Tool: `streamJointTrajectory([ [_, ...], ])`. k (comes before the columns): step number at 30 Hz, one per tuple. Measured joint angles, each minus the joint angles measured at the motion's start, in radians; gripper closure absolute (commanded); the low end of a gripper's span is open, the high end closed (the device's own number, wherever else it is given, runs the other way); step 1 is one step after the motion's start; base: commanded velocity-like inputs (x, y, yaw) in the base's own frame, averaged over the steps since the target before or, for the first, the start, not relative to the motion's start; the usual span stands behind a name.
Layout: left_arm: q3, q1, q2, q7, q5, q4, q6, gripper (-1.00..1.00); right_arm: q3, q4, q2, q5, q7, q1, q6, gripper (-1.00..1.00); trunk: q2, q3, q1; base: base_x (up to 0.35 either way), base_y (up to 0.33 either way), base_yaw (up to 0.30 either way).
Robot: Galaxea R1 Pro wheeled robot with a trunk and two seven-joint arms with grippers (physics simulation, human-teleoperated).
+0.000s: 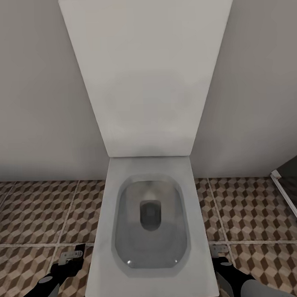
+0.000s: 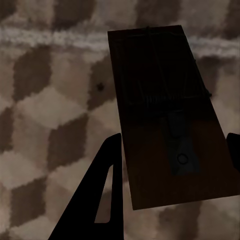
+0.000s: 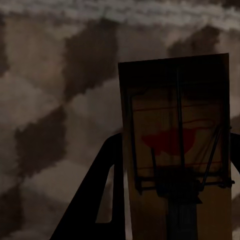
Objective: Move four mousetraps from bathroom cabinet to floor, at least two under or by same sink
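Each claw, left claw (image 2: pixel 170 165) and right claw (image 3: pixel 172 185), grips 1 mousetrap (image 2: pixel 165 110) over bathroom floor (image 1: pixel 35 212).

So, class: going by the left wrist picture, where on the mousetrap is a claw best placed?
Across the two long edges of the mousetrap, at its bare wooden end. The left claw straddles it that way: the flat board offers thin parallel sides, and that keeps fingers off the wire.
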Motion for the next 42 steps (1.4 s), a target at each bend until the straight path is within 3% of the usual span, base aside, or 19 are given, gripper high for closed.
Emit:
streamJointTrajectory([
  [15, 0.0, 0.0, 0.0, 0.0, 0.0, 0.0, 0.0, 1.0, -0.002, 0.0, -0.005, -0.001, -0.005, 0.0, -0.006, 1.0, 0.0, 0.0, 0.0, 0.0, 0.0, 0.0],
  [24, -0.001, 0.001, 0.0, 0.0, 0.0, 0.0, 0.0, 1.0, -0.004, 0.0, -0.029, -0.003, -0.011, 0.0, -0.012, 1.0, 0.0, 0.0, 0.0, 0.0, 0.0, 0.0],
  [42, -0.001, 0.0, -0.001, 0.0, 0.0, 0.0, 0.0, 1.0, -0.006, 0.026, -0.024, -0.003, -0.011, 0.0, -0.014, 1.0, 0.0, 0.0, 0.0, 0.0, 0.0, 0.0],
])
